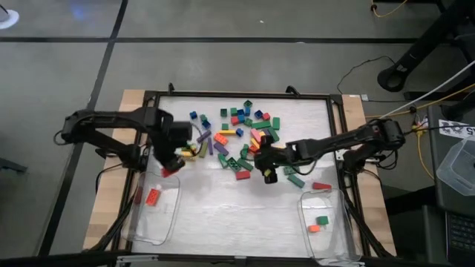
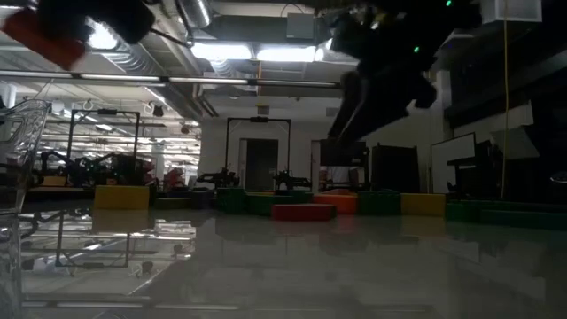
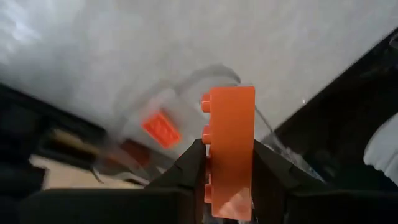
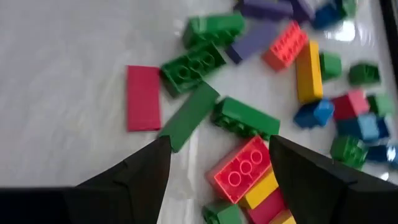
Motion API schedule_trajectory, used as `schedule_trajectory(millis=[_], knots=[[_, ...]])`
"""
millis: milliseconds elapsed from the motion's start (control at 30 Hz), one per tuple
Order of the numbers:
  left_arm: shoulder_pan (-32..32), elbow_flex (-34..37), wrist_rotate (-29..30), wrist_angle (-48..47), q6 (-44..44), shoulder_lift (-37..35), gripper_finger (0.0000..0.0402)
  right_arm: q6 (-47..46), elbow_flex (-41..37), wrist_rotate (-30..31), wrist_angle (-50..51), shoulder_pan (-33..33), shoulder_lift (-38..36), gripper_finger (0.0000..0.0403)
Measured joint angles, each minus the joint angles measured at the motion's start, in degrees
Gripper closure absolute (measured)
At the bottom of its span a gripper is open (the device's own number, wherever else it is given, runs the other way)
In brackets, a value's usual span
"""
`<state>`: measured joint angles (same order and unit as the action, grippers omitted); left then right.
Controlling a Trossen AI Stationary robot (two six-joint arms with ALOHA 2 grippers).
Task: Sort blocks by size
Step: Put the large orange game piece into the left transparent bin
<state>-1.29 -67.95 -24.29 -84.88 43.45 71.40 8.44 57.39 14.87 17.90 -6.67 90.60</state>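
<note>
A pile of blocks [image 1: 241,141] in many colours lies on the white mat at the table's middle, toward the far side. My left gripper [image 1: 169,165] is shut on a long orange block [image 3: 231,124], held in the air over the far end of the left clear tub [image 1: 152,215]. That block also shows as a red shape [image 2: 42,35] high in the low view. My right gripper [image 4: 217,177] hangs open over the pile's near right part, its fingers to either side of a red block [image 4: 242,167] and above it. My left gripper pinches the long orange block between its two fingers, one on the studded side [image 3: 208,158] and one on the opposite side. The block lies along the fingers, and its free end sticks out past their tips. The fingers slant steeply down. The block hangs clear of tub and table.
The left tub holds an orange block [image 1: 152,196]. The right clear tub [image 1: 326,222] holds a green block [image 1: 321,220] and an orange one [image 1: 314,228]. A red block [image 1: 321,186] lies loose near that tub. A black frame [image 1: 237,94] rims the mat.
</note>
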Motion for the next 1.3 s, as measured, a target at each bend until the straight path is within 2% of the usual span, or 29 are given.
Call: schedule_trajectory(millis=[200,367,500,800,1067,1300], knots=[[9.7,0.1,-2.8,0.4,9.7,-0.1,0.0305,-9.3,0.0,-0.6,0.2,2.7,3.0,0.0132],[16.0,0.1,-2.2,0.4,15.0,-0.1,0.0287,-14.1,0.0,-0.4,-0.3,3.4,5.6,0.0132],[19.1,0.1,0.4,0.4,19.2,-0.1,0.0268,-16.6,0.0,0.0,-0.4,4.2,7.6,0.0132],[20.8,0.1,2.6,0.5,22.7,-0.1,0.0224,-22.0,0.0,0.0,-0.1,6.7,9.1,0.0132],[20.8,0.2,4.5,2.4,22.6,0.0,0.0226,-27.2,0.0,-2.4,1.3,8.3,9.5,0.0132],[20.8,0.2,5.9,5.2,21.1,0.0,0.0224,-32.0,0.1,-1.8,2.3,8.2,11.8,0.0132]])
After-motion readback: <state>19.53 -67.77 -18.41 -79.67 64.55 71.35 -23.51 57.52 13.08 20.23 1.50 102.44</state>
